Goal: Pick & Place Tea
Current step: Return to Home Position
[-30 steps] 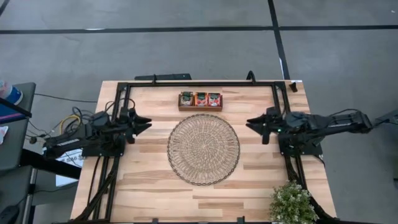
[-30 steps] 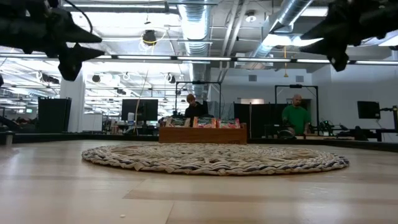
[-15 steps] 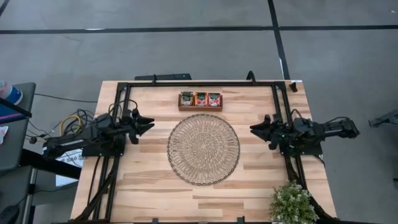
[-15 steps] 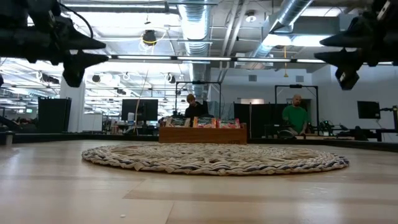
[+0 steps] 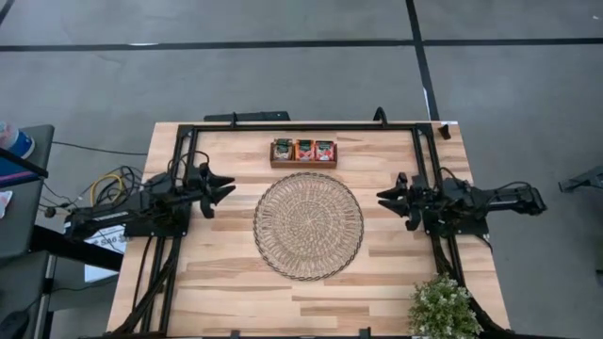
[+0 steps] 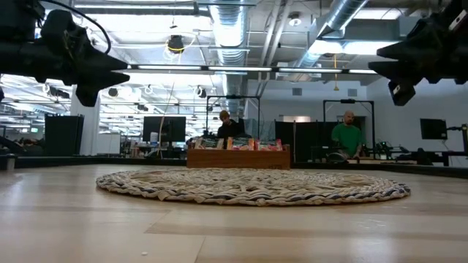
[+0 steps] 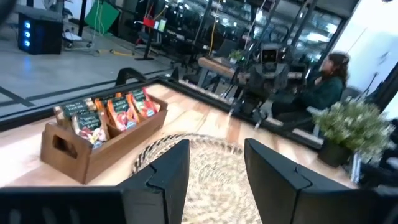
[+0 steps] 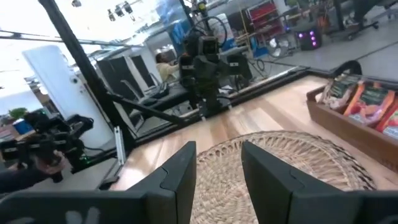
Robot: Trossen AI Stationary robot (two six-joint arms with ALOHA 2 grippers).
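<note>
Tea sachets (image 5: pixel 303 149) stand upright in the three compartments of the wooden tray (image 5: pixel 303 165), well apart from both grippers and beyond the woven mat (image 5: pixel 308 225) that lies between them. Left gripper (image 5: pixel 224 185) and right gripper (image 5: pixel 386 196) hover empty, fingers parted, facing each other. Tray walls hide the sachets' lower halves; their number cannot be determined.

Tea sachets (image 5: pixel 303 149) stand in the tray (image 5: pixel 303 165) behind the mat (image 5: pixel 308 225).
</note>
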